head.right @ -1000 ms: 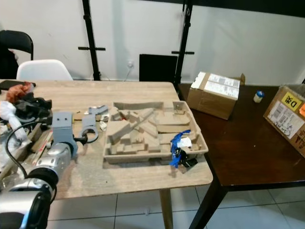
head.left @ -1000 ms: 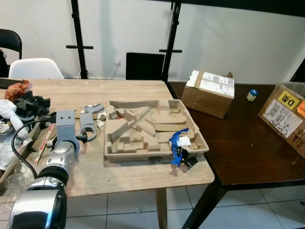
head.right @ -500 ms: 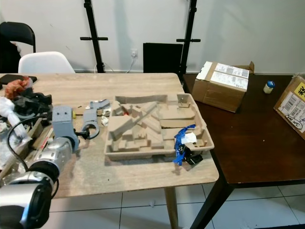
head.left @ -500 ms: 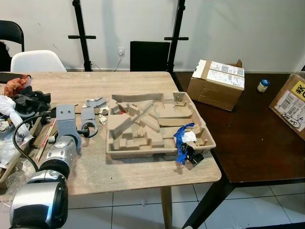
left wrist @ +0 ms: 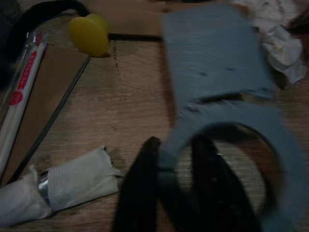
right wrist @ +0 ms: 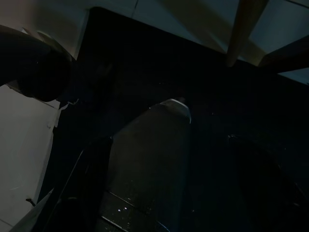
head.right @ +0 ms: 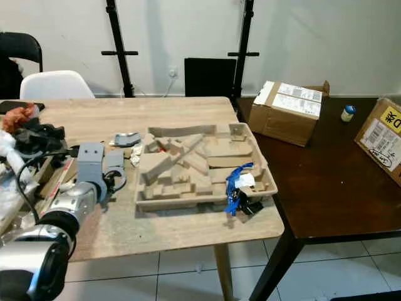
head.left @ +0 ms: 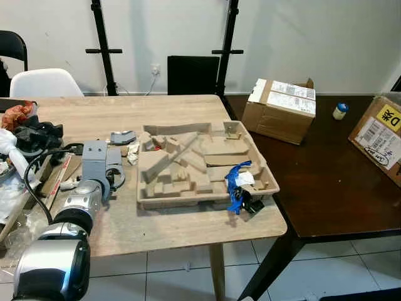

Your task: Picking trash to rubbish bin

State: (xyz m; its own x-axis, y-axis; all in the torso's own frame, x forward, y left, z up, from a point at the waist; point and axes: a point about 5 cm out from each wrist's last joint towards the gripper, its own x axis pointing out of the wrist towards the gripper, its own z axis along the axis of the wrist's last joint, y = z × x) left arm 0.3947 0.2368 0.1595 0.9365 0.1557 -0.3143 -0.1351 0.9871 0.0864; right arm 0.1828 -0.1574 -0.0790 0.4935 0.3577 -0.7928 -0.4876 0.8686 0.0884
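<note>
On the wooden table (head.left: 188,229) lies a grey plastic piece (left wrist: 217,63) with a ring end (head.left: 116,177). My left gripper (left wrist: 176,142) reaches over it, and its black fingers (left wrist: 140,193) are open on either side of the ring's rim. Around it lie a crumpled white paper (left wrist: 282,41), a rolled paper wrapper (left wrist: 72,179) and a yellow cap (left wrist: 89,34). A moulded pulp tray (head.left: 207,199) holds cardboard scraps, with a blue and black bundle (head.left: 238,185) at its near right corner. The right wrist view is dark, showing floor and a table leg (right wrist: 244,29).
A heap of clutter and cables (head.left: 31,135) covers the table's left end. Two cardboard boxes (head.left: 279,110) (head.left: 379,138) and a small bottle (head.left: 339,110) stand on the dark table (head.left: 313,200) to the right. A white chair (head.left: 47,83) stands behind.
My left wrist has slid right over the grey plastic piece, and its fingers now straddle the ring rim. The camera has shifted a little.
</note>
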